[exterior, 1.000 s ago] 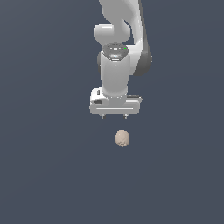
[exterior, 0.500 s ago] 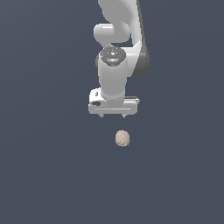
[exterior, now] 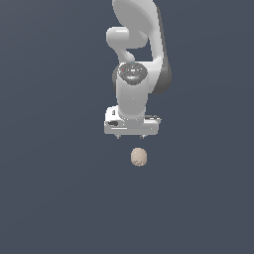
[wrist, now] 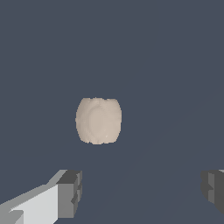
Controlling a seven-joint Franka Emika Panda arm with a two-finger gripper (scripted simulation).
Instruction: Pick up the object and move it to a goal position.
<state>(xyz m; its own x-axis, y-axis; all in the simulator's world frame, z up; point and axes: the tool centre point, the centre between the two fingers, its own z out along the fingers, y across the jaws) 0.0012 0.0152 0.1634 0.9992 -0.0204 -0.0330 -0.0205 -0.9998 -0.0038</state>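
- Your desk is one flat dark grey-blue surface (exterior: 54, 198) filling both views; none of its edges or corners are in the frame, so you cannot place anything against them.
- Your white arm (exterior: 136, 64) comes down from the top of the exterior view, wrist pointing straight at the surface.
- Your gripper (exterior: 130, 136) hangs above the surface with nothing in it. In the wrist view its two dark fingertips (wrist: 70, 192) stand spread wide apart, the gap far broader than the lump.
- The object (exterior: 139, 157), a small bumpy beige lump, lies on the surface just under the gripper, apart from it and a little toward the exterior view's right.
- You look to be in the approach step, with pickup not yet begun. Next, centre the fingers either side of the object, lower until they flank it, then press them together.
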